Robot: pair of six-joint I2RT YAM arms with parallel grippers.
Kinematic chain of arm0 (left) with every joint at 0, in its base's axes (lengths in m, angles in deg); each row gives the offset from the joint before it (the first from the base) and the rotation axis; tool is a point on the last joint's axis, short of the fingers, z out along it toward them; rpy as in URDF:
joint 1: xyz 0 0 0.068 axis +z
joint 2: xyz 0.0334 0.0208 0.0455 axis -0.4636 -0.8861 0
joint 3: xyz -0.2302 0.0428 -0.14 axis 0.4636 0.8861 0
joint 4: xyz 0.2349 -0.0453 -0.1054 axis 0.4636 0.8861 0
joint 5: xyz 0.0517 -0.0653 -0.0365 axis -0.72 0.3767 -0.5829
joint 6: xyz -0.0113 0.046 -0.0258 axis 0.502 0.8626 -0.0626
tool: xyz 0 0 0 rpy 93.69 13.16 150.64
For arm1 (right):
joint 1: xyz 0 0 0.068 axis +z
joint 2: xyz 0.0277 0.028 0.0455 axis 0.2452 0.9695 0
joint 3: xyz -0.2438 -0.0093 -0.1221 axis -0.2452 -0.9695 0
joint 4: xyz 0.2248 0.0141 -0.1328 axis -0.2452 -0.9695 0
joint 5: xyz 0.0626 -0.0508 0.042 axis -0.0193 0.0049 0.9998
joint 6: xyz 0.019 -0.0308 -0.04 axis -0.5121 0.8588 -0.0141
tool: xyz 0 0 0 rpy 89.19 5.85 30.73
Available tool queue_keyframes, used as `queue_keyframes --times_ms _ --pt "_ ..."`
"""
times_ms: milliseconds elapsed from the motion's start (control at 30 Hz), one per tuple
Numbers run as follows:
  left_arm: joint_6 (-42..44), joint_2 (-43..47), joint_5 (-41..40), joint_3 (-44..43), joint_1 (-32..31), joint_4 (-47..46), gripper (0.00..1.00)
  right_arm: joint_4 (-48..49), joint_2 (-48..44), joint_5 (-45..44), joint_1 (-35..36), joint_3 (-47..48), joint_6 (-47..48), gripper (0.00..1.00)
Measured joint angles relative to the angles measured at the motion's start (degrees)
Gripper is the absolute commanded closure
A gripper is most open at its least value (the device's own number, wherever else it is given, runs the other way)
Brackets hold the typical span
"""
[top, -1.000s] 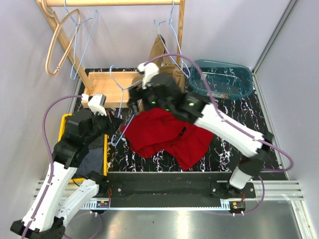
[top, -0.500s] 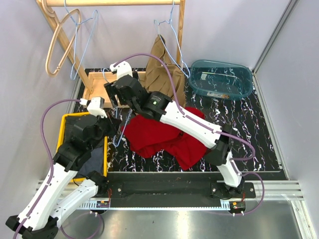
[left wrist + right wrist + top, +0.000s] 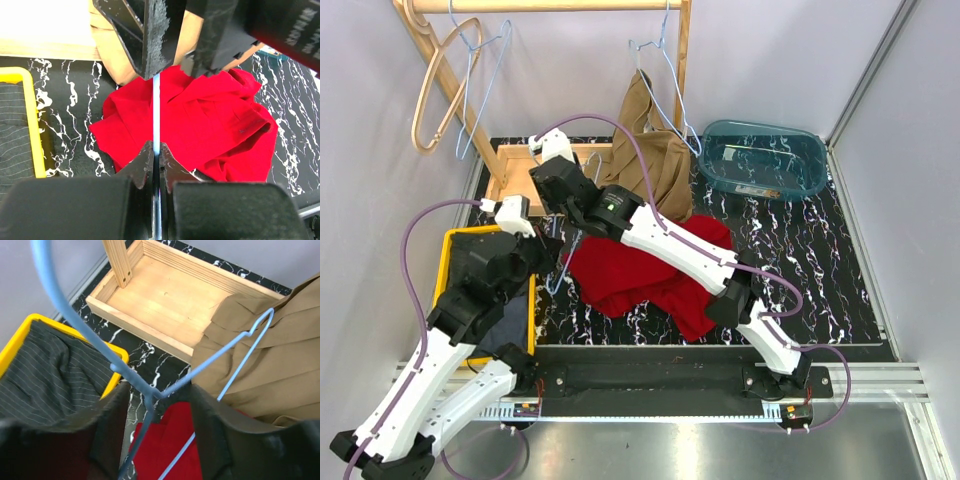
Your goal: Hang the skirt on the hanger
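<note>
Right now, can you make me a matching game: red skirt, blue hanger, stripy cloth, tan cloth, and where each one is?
1 red skirt
2 blue hanger
3 stripy cloth
4 tan cloth

A in the yellow bin
B hanging at the wooden rack
C pinched in the left gripper
D heaped on the table

Pairs: 1-D, 2-C, 3-A, 4-B

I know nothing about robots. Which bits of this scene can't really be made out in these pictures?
Left wrist view: the right arm, close and dark, blocks the blue hanger above where the left end effector pinches it.
Right wrist view: the hanger's hook is cut off by the top edge; the right end effector hides most of the red skirt.
Top view: the right arm covers its own end effector and much of the hanger.
</note>
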Motion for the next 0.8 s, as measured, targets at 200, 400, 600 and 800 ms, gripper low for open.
queue_keyframes --times_ms 200,400,600,800 --pt "-0.3 -0.2 1.2 0.3 -0.9 -2.0 0.88 0.8 1.0 0.0 1.0 2.1 -2.9 1.00" --pt "1.1 0.3 2.1 0.4 -0.9 -3.3 0.19 1.2 1.2 -1.3 1.3 3.5 -3.1 1.00" --pt "5.6 2.6 3.8 -2.0 -0.7 -2.2 0.01 -0.9 0.9 -3.1 -0.2 2.8 -0.9 1.00" --pt "8.9 6.7 9.2 -4.8 -0.6 -2.4 0.01 -1.8 -5.3 -2.7 -0.9 -8.7 0.8 1.00"
